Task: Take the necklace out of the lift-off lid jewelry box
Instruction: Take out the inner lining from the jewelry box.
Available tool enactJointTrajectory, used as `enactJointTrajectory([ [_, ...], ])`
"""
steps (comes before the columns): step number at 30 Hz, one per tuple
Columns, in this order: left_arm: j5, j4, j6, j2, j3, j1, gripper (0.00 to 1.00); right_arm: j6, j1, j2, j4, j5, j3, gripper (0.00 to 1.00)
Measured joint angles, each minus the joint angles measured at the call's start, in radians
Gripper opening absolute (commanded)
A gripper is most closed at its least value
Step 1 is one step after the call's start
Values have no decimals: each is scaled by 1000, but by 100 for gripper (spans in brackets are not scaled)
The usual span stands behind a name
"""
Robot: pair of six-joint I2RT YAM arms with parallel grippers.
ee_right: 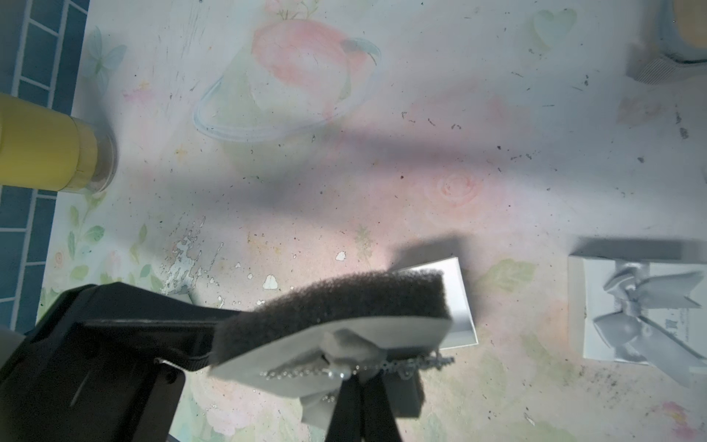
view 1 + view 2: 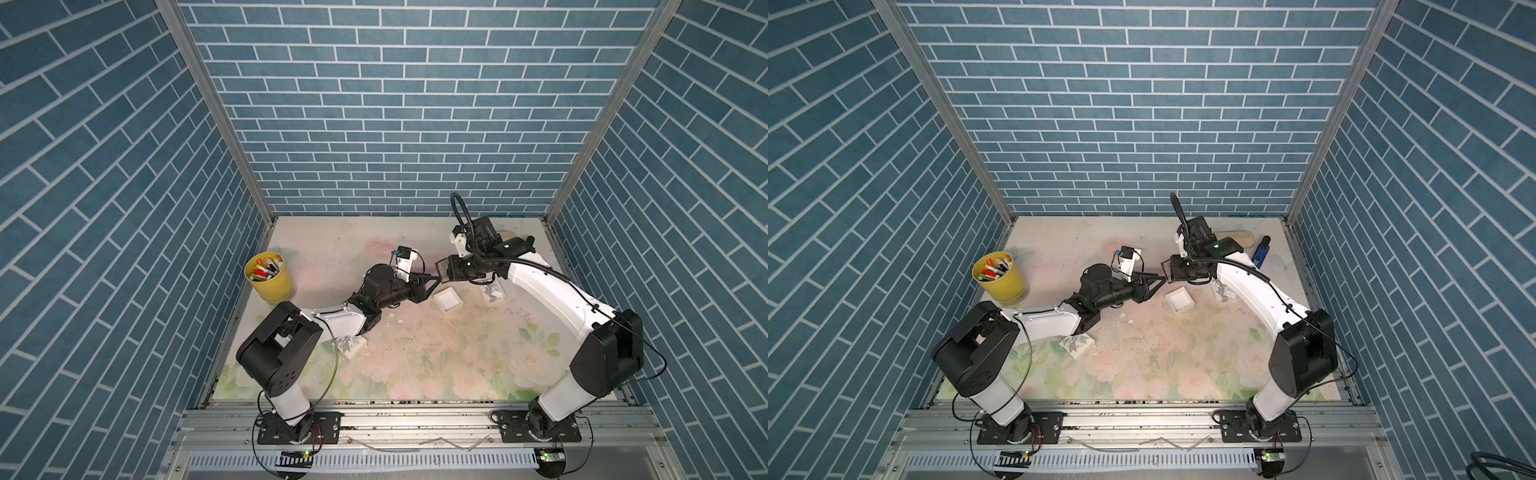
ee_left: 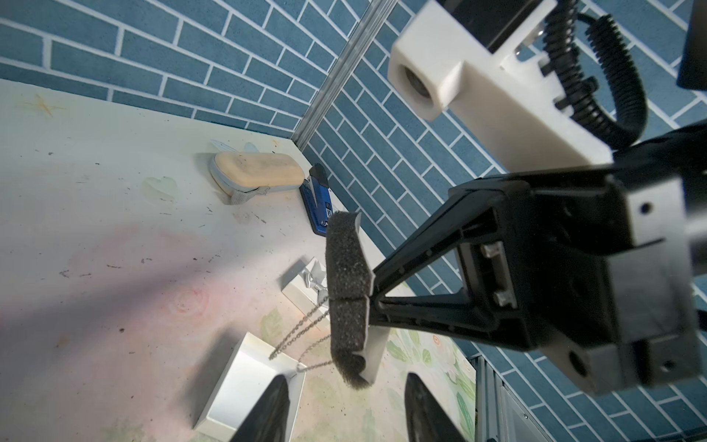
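My right gripper (image 1: 357, 379) is shut on a dark foam insert (image 3: 346, 291) with a white card face and holds it above the table. The silver necklace (image 1: 338, 373) with its pearl lies across that face. Its chain (image 3: 302, 331) hangs in short loops, well higher than the open white jewelry box (image 3: 237, 386). In both top views the box (image 2: 448, 300) sits just in front of the two grippers. Its lid with a grey bow (image 1: 631, 306) lies beside it. My left gripper (image 3: 346, 402) is open, and the insert's lower end hangs between its fingertips without touching them.
A yellow cup of markers (image 2: 270, 276) stands at the left. A second bowed gift box (image 2: 351, 345) lies under my left arm. A beige case (image 3: 256, 172) and a blue tool (image 3: 317, 199) lie in the far right corner by the wall.
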Motion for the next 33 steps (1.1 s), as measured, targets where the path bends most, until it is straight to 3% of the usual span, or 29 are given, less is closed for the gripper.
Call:
enactJointTrajectory([
  [10, -21, 16, -11, 52, 61, -2, 43, 10, 0, -2, 9, -27, 0, 0],
  [22, -24, 16, -7, 61, 105, -4, 22, 26, 0, -13, 18, -40, 0, 0],
  [24, -24, 9, -2, 61, 105, -4, 23, 26, 0, -15, 19, -40, 0, 0],
  [29, -23, -17, 16, 61, 110, -4, 37, 26, 0, -19, 22, -40, 0, 0],
  [33, -23, -37, 16, 61, 110, -4, 35, 26, 0, -21, 25, -40, 0, 0],
])
